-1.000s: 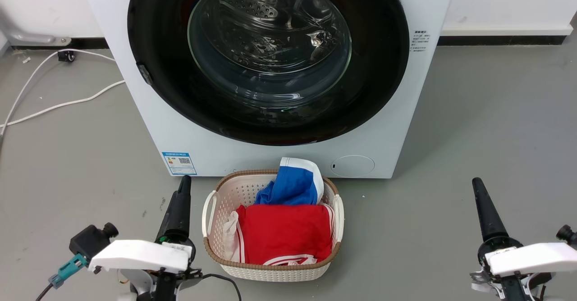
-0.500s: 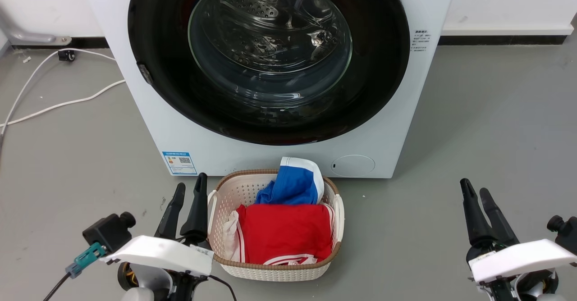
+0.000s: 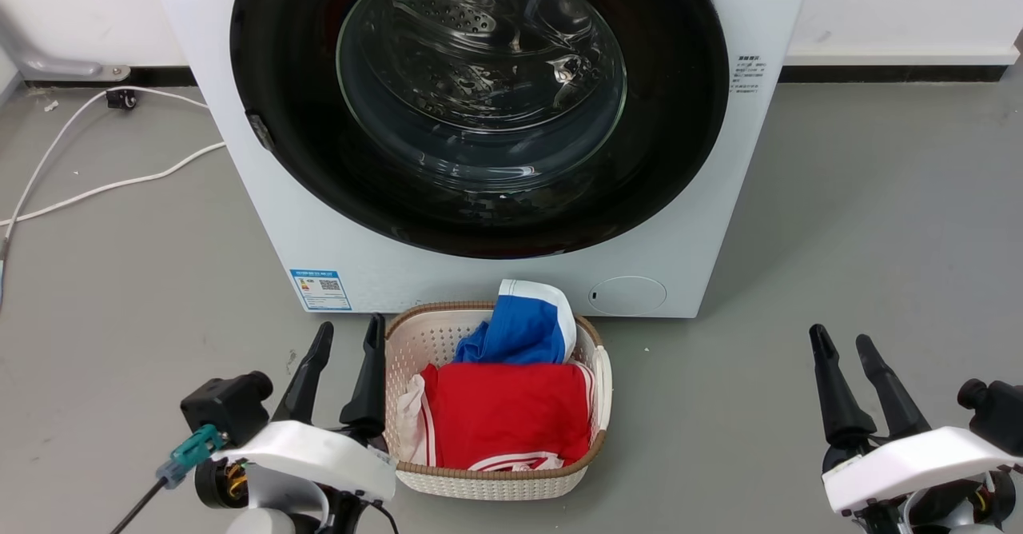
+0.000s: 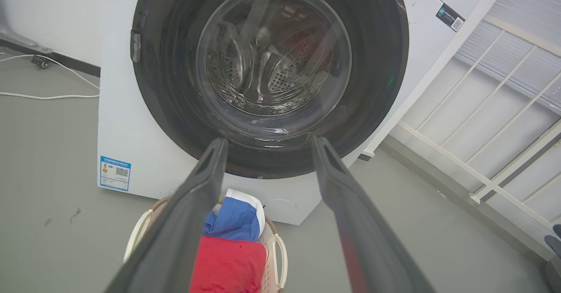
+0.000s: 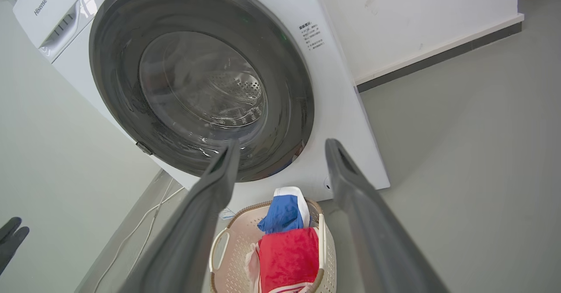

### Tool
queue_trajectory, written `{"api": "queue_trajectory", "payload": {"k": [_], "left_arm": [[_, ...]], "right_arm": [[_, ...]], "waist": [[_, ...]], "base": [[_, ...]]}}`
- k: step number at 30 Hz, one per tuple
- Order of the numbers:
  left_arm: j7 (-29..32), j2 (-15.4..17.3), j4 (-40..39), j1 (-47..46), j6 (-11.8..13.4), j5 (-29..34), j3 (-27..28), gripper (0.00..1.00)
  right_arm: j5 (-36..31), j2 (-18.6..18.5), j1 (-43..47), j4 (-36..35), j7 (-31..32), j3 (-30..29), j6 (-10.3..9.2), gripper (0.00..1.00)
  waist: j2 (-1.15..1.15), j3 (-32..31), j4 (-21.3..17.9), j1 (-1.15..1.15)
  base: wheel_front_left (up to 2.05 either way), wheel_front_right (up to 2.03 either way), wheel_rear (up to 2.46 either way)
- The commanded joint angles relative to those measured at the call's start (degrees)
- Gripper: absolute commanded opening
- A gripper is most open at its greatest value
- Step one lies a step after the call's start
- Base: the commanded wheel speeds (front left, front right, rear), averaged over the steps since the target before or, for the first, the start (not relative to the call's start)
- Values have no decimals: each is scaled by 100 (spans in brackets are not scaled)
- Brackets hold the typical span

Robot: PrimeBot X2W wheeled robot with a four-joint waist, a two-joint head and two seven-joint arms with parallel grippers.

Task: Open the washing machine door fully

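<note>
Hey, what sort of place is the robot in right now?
Likely a laundry area, or a test room set up as one: a white front-loading washing machine with a round black door, a laundry basket of red and blue clothes before it, and a bare grey floor.

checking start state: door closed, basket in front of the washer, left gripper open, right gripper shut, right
The right gripper is open too, its jaws apart in the right wrist view. The door, basket and left gripper are as you say.
</note>
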Motion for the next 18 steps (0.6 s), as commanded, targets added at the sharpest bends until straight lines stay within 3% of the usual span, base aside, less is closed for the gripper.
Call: {"api": "queue_trajectory", "payload": {"k": [1,18], "left_arm": [[-63,67,-20,-128,38,231,-73,100],[-312,313,133,-244,274,1307,-542,100]], "right_arm": [[-231,6,6,-106,13,-4,8,100],[-1287,76,150,-340,85,-101,10,100]], "waist": [[0,-2,3,0],[0,5,21,0]], "base": [[0,0,0],[0,0,0]]}}
